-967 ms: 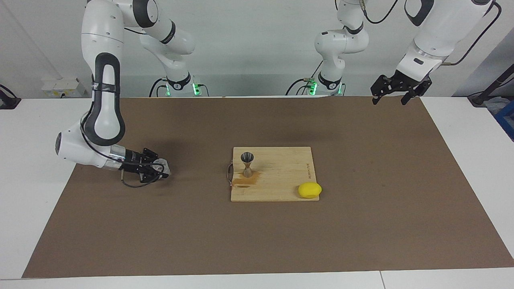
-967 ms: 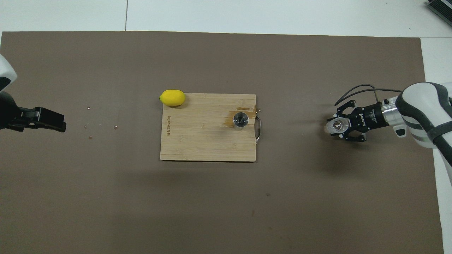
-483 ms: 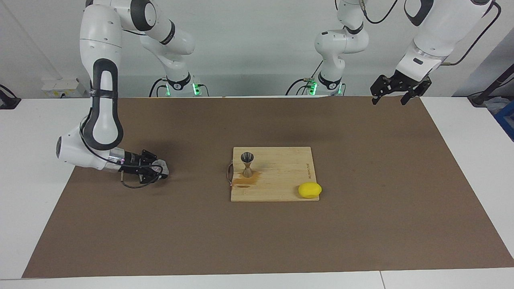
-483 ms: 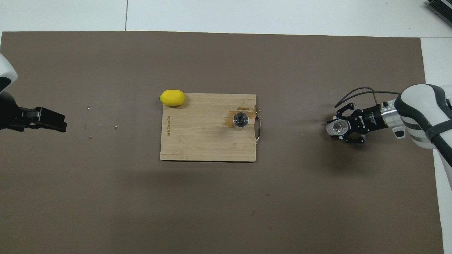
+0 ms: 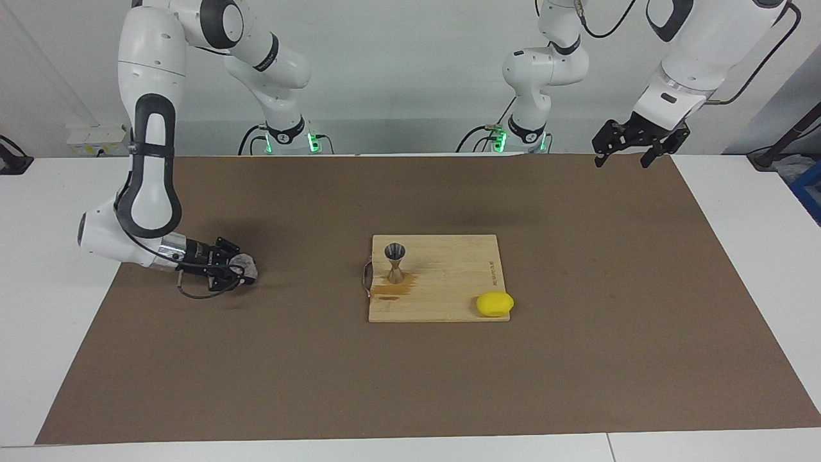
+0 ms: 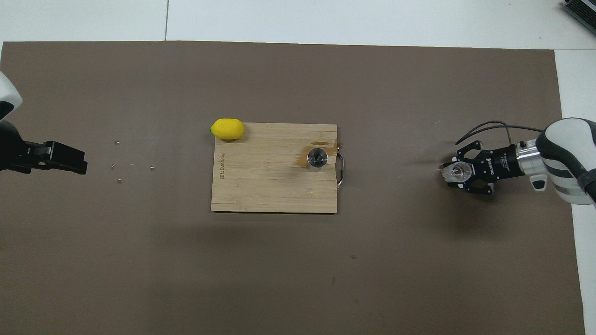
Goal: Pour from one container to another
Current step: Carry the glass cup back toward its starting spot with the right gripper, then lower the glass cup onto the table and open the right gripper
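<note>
A white table [image 5: 38, 192] stands before a pale wall, most of its top covered by a brown mat [image 5: 410, 385]. Taken from the right arm's end of the table, the right gripper [image 5: 234, 273] sits low over the mat, closed on the small clear, stubby glass cup with a frosted, textured wall [image 5: 244, 266], which looks upright and at or just above the mat surface. It is well apart from the rectangular bamboo cutting board [image 5: 449, 282] at the middle of the mat. On that board, near its metal-handled edge, stands the small shiny steel hourglass-shaped jigger [image 5: 394, 262], upright, with a brownish wet-looking stain [image 5: 392, 292] on the wood at its foot. At the board's corner toward the left arm's end lies a yellow lemon [image 5: 494, 303]. Further on, the left gripper [image 5: 632, 154] hangs raised over the mat's edge near its own base, fingers spread and holding nothing; that arm waits.

Judging from the stain and the cup's place away from the jigger, the pour itself appears done, with some liquid spilled. Whether the jigger holds any cannot be told. What seems left is to set the cup down and release it.
</note>
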